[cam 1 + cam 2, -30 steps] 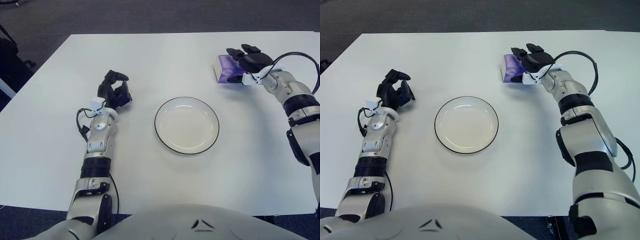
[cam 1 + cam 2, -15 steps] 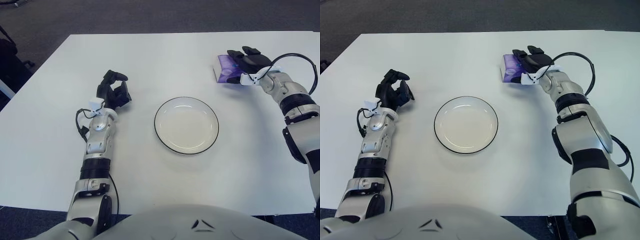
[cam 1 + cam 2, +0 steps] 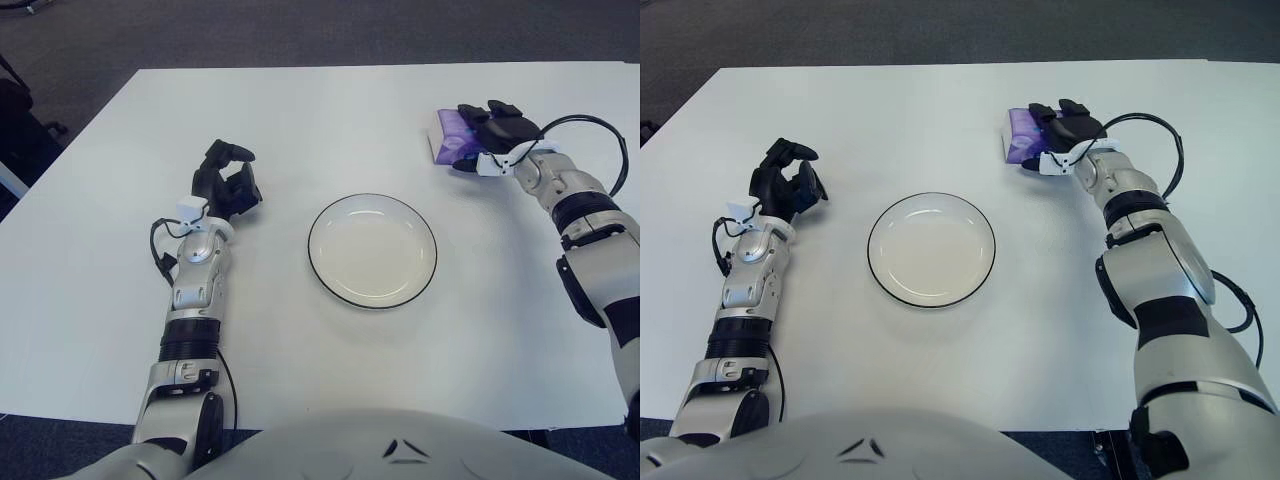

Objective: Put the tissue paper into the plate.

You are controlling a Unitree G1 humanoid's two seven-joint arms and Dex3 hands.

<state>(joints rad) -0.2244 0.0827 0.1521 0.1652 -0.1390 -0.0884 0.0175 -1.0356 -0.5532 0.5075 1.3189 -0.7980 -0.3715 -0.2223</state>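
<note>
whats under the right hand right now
The purple tissue pack lies under the right hand on the white table, far right of the empty plate. Only its left part shows; the hand covers the rest. The left hand shows left of the plate.

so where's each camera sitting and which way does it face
Left eye view: on the head, looking forward and down at the white table; both arms and the torso's top show.
Right eye view: same head, slightly to the right, same downward aim.
Both share: the plate, the left hand left of it, and the right hand on the purple tissue pack.
</note>
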